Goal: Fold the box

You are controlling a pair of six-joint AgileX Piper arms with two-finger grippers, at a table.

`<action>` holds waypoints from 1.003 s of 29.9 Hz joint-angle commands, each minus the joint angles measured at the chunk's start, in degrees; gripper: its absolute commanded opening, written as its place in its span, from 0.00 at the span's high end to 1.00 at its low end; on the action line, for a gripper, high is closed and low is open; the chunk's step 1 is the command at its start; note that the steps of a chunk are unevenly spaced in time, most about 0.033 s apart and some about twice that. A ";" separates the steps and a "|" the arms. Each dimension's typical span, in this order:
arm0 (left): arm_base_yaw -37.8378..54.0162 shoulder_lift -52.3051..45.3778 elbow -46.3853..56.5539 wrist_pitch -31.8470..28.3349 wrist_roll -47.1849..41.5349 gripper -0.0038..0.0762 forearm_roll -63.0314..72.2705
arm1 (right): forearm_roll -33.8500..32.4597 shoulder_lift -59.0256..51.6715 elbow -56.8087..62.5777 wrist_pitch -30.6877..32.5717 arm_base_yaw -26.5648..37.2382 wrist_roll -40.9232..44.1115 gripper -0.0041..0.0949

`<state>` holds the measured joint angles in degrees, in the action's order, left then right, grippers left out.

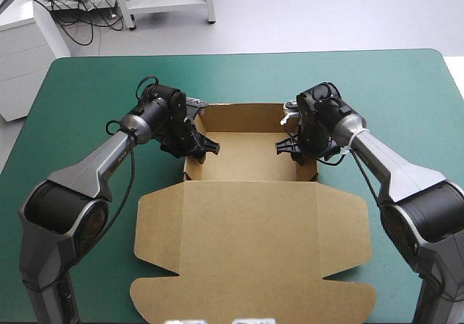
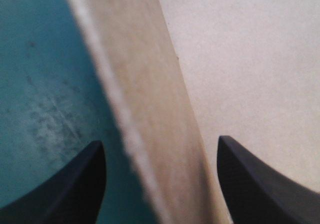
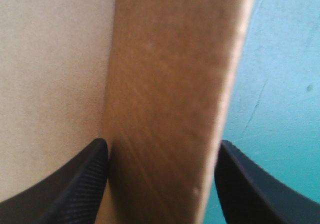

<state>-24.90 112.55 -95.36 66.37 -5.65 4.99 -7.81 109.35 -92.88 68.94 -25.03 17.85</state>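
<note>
Box (image 1: 246, 157) in the middle of the table (image 1: 87, 92), walls (image 1: 246, 119) up, lid (image 1: 250, 251) flat. Left gripper (image 1: 205, 148) and right gripper (image 1: 286, 150) open, each over a side wall, gripping nothing. About half done. Likely left: tucking walls.

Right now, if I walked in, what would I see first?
A big brown box lies in the middle of the teal-green table, its far half a tray, its lid flat toward the near edge. The left end effector and right end effector each stand open astride a side wall of the tray.
</note>
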 commanded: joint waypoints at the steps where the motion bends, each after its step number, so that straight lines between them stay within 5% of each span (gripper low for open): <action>1: -0.44 -2.73 -1.32 -0.65 -0.10 0.36 0.96 | -0.98 -2.13 -1.67 0.50 0.21 0.49 0.36; 15: -0.44 -3.31 -14.21 7.16 0.24 0.36 -0.22 | -1.33 -2.48 -17.22 2.91 0.21 0.35 0.36; 24: -0.44 -6.27 -23.73 7.16 0.56 0.36 -2.61 | -3.70 -7.63 -20.36 2.91 0.45 -1.33 0.36; 30: -0.44 -13.85 -26.40 7.16 0.67 0.52 -15.14 | 0.65 -10.97 -20.36 2.99 3.28 -1.33 0.36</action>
<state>-24.97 105.93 -119.33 71.56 -4.95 -3.66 -8.34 102.37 -111.36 71.28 -23.66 17.03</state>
